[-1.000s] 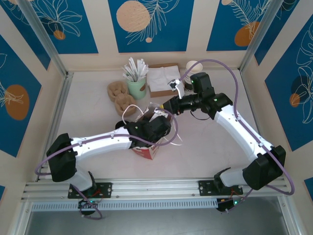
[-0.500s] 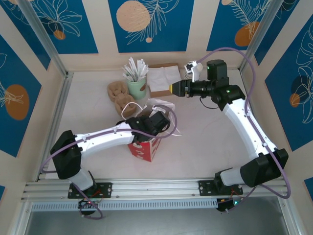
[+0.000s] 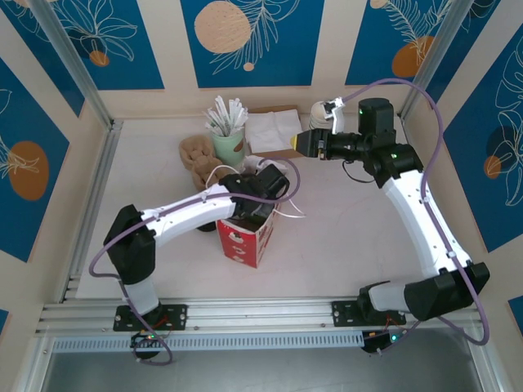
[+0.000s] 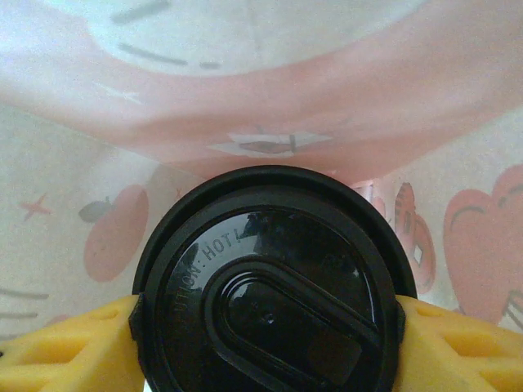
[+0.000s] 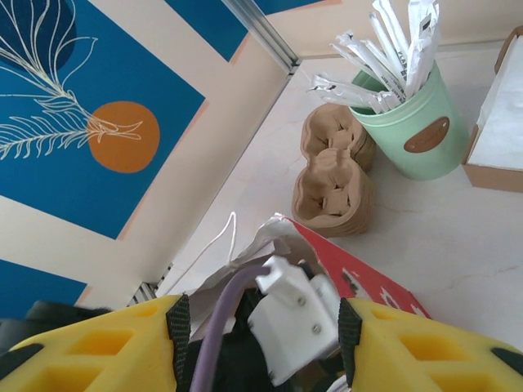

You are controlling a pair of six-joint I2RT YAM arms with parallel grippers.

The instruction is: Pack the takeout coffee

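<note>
The takeout coffee (image 4: 270, 278) shows as a round black lid marked "HOT", seen from above inside the red-and-white bag (image 3: 245, 237). My left gripper (image 4: 267, 327) is shut on it, with one yellow finger (image 4: 65, 347) pressed against each side of the lid. The bag's pale printed inner walls (image 4: 245, 98) surround the cup. From above, my left wrist (image 3: 260, 186) reaches down into the bag's open mouth. My right gripper (image 3: 301, 142) hangs open in the air behind and to the right of the bag. Nothing is between its yellow fingers (image 5: 98, 343).
At the back stand a green cup of white sachets (image 3: 228, 143), a brown box of napkins (image 3: 272, 133), brown pulp cup carriers (image 3: 198, 159) and a stack of pale cups (image 3: 323, 109). One of the bag's white cord handles (image 3: 288, 214) loops at its left, the other trails to its right.
My right gripper has opened and drawn back from the bag's rim toward the back right. My left wrist has gone further into the bag, which now stands more upright.
</note>
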